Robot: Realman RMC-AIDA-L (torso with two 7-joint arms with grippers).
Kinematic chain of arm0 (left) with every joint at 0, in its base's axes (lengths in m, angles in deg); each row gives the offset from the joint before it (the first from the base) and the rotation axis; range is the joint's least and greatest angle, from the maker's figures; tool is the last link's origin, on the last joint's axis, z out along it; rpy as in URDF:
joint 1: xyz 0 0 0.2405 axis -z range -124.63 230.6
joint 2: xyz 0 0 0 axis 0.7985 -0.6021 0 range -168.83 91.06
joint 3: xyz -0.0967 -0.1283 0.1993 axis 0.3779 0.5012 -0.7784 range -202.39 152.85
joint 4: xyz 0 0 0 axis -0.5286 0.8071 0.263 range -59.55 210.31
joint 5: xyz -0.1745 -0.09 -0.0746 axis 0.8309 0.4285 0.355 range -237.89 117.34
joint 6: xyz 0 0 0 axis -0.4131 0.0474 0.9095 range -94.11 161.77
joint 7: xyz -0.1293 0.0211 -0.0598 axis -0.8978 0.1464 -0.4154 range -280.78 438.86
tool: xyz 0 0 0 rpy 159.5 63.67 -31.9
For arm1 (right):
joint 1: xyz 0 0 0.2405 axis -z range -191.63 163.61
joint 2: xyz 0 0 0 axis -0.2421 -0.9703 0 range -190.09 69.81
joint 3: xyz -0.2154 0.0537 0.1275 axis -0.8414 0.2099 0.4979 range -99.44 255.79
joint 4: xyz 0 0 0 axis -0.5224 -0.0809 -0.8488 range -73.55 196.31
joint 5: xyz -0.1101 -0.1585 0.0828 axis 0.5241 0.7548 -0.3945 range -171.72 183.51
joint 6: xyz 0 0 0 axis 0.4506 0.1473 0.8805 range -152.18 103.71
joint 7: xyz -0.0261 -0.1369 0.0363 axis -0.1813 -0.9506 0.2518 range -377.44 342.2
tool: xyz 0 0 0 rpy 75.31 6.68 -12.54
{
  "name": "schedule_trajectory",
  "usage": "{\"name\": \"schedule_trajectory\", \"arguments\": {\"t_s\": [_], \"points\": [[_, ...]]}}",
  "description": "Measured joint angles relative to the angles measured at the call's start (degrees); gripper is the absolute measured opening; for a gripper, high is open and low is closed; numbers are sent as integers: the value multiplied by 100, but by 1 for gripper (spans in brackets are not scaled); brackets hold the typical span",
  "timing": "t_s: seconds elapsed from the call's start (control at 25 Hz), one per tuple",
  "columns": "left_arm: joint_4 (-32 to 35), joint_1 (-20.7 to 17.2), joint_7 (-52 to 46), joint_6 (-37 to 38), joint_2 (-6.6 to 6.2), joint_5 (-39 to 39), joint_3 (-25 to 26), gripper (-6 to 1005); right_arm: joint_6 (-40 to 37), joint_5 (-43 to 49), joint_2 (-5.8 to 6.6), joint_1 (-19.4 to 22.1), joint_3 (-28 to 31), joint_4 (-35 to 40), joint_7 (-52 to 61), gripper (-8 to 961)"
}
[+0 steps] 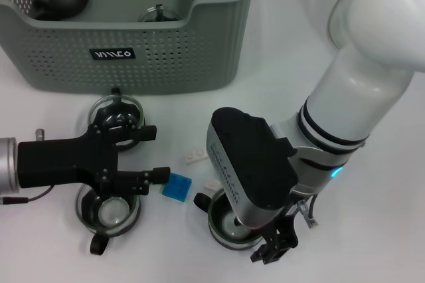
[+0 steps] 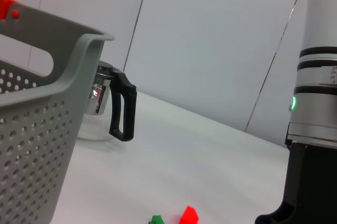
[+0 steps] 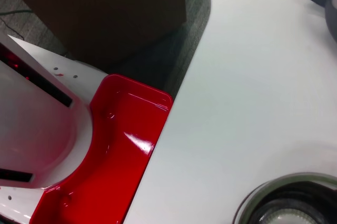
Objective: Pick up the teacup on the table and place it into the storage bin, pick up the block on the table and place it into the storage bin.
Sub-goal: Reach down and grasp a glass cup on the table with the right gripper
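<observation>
The head camera sits up high and looks down at the white table (image 1: 299, 50). It sees the storage bin (image 1: 133, 50) at the far side and both arms low down in front. The left wrist camera sits low, close to the table top, and looks sideways across it. It sees a corner of the storage bin (image 2: 47, 129) very near, and the right arm (image 2: 316, 129) standing far off at the side. The right wrist camera looks down from close over the table edge (image 3: 184, 82), with the floor past it. All three views share the same white table.
</observation>
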State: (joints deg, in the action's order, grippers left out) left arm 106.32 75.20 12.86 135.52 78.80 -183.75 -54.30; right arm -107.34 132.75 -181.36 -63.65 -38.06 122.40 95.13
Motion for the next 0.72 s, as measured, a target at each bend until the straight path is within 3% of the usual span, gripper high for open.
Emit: {"name": "schedule_trajectory", "arguments": {"t_s": [0.4, 0.72], "points": [[0, 17, 0, -9, 0, 6, 0, 877, -39, -23, 10, -63, 29, -73, 75, 508], [0, 19, 0, -9, -5, 20, 0, 877, -114, -22, 12, -79, 52, -63, 136, 144]]}}
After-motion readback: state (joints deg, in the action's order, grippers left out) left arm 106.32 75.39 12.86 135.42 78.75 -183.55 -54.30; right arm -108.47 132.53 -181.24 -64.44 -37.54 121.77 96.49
